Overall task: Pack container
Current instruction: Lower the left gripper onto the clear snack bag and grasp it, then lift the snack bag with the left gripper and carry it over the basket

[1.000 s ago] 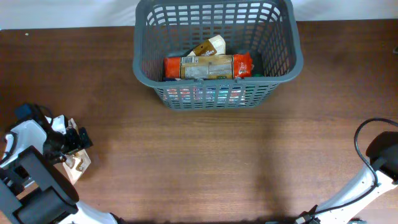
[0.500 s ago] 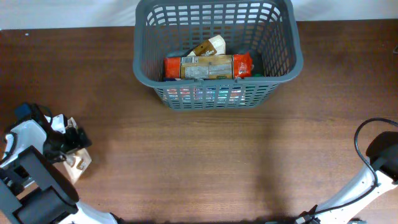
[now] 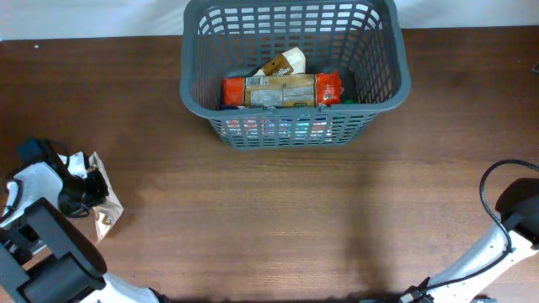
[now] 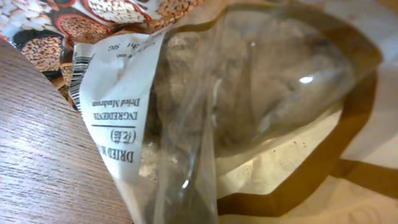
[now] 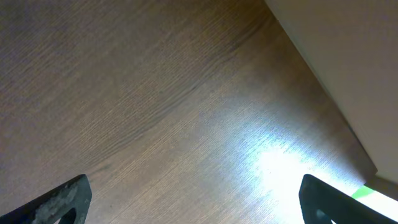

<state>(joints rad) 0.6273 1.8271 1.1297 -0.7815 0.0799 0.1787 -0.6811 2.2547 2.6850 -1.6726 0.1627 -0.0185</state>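
Observation:
The container [image 3: 402, 77], a large dark grey slotted basket, stands at the back centre of the table. Inside lie an orange packet [image 3: 282, 90] and a brown and cream packet [image 3: 285, 62]. At the far left my left gripper [image 3: 88, 190] is shut on a clear and tan packet of dried mushrooms [image 3: 104, 204]. That packet [image 4: 249, 93] fills the left wrist view and hides the fingers. My right gripper [image 5: 196, 202] is open over bare wood, with nothing between its fingers.
The right arm [image 3: 515, 210] and its black cable sit at the table's right edge. A pale wall or board [image 5: 348, 56] borders the table beyond the right gripper. Brown wood lies between the basket and both arms.
My left gripper has closed on the mushroom packet, and the packet's near edge has lifted and spread slightly. The right arm and the basket's contents have not moved.

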